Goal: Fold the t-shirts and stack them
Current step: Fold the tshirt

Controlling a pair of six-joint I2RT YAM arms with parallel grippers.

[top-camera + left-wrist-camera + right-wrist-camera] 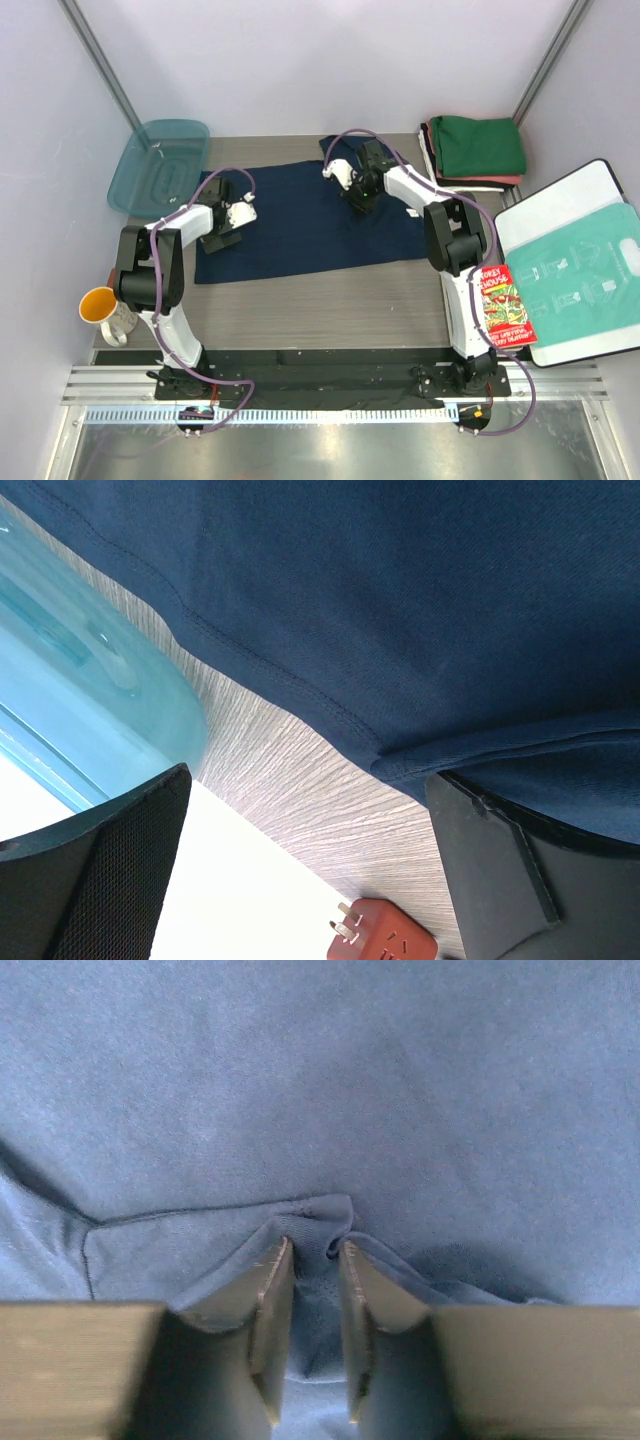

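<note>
**Open left gripper [224, 232] at the hem, right gripper [357, 197] clenched on the navy t-shirt [300, 215]**

At the left gripper, left of centre in the top view: jaws spread wide, nothing between them, held low over the left border of the navy t-shirt. In the left wrist view, the same left gripper [310, 865] straddling the stitched hem of the navy t-shirt [400, 610], with bare table [290, 780] just under it. Probably parked there to take this edge, so that both arms can lift together; no grip yet.

In the upper left of the top view: a teal bin [160, 165], just beside the shirt's corner; touching or not, cannot tell. At the lower left: a mug [97, 305], well apart from the cloth.

Across the centre of the table [330, 300]: the navy t-shirt, lying flat as a wide band, judged to be still in the middle of folding.

Upper centre: the right gripper pressed down onto the upper right part of the shirt. In the right wrist view, right gripper [310, 1305] drawn close on a small ridge of navy t-shirt [350, 1080], the fabric puckered up between the two fingers [265, 1305]. Pinched this way most likely to raise one layer only.

Upper right: a stack of folded t-shirts [478, 150], green on top, salmon-red and white beneath, well apart from the navy one; likely the place for it afterwards.

Lower right: a plastic bag [585, 270] and a book [505, 305], no part of this job.
</note>
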